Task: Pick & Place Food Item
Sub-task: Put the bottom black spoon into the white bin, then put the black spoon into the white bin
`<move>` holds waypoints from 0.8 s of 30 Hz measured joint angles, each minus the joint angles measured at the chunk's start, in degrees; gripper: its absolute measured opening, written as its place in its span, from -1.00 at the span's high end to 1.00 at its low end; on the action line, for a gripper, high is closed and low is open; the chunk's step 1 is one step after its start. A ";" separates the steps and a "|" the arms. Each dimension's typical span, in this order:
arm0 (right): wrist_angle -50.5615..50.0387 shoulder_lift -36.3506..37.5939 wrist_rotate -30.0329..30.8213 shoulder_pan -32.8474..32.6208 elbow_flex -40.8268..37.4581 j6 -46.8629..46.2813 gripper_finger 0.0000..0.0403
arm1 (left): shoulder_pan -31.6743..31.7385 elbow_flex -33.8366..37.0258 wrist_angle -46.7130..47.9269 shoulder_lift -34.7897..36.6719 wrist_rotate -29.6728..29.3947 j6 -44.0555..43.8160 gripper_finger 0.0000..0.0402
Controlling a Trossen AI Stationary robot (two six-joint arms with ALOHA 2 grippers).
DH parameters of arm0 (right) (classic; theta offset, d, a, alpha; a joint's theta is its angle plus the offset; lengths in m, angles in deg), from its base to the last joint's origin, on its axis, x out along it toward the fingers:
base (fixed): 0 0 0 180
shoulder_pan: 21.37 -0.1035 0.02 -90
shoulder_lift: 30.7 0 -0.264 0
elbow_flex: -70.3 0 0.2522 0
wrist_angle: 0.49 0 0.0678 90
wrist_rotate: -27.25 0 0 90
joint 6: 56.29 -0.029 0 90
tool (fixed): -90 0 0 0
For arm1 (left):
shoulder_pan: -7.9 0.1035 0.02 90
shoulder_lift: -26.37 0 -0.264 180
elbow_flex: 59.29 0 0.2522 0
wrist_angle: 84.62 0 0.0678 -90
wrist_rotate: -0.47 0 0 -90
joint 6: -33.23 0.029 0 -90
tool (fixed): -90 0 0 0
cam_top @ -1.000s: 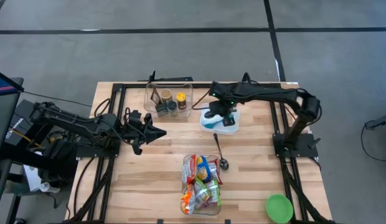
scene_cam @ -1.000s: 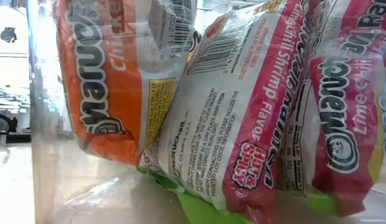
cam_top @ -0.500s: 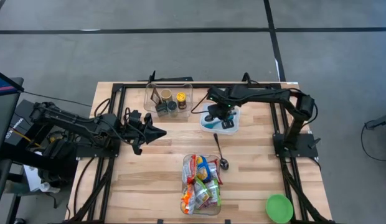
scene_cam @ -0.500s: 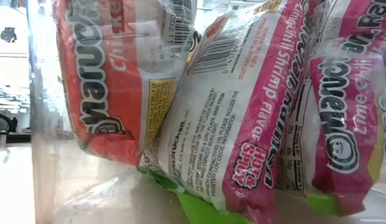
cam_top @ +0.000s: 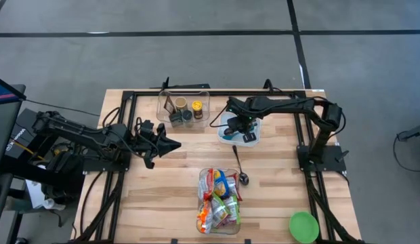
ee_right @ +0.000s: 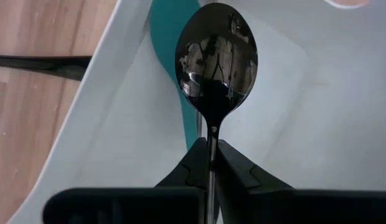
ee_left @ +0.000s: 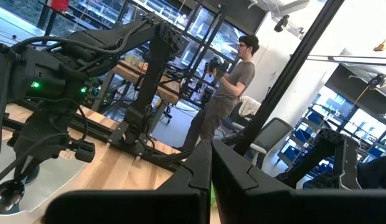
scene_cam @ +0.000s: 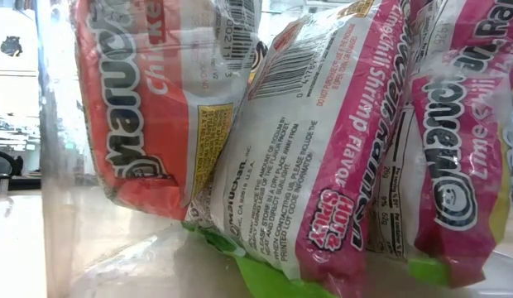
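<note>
The right gripper (ee_right: 208,163), clamped on a spoon (ee_right: 216,56), hangs over what looks like a white tray (ee_right: 286,124).

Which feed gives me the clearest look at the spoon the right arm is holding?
The right wrist view: the spoon fills it, its handle pinched in the right gripper above the white plate. In the high view the gripper hides most of it; the left wrist view shows just its bowl, and the low view doesn't show it.

overhead on table (cam_top: 162,196), low view against packets (scene_cam: 323,149)
</note>
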 joint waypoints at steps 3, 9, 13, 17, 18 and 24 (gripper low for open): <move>0.20 0.00 0.00 0.10 0.00 0.06 0.94 | 0.00 0.00 0.01 0.00 0.00 -0.02 1.00; 0.40 0.00 0.07 0.10 0.00 0.04 0.77 | 0.00 0.00 -0.01 0.00 -0.02 0.00 1.00; 0.50 0.00 0.08 0.10 0.00 -0.36 0.70 | 0.00 0.00 0.01 0.00 -0.04 0.00 1.00; 0.50 0.00 0.04 0.03 0.00 -0.48 0.67 | 0.01 0.00 -0.01 0.00 -0.26 0.00 1.00; 0.50 0.00 0.04 0.03 0.00 -0.50 0.67 | 0.01 0.00 -0.01 0.00 -0.26 0.00 1.00; 0.46 0.37 0.01 0.03 0.00 -0.68 0.67 | 0.00 0.00 -0.01 0.00 -0.24 0.00 1.00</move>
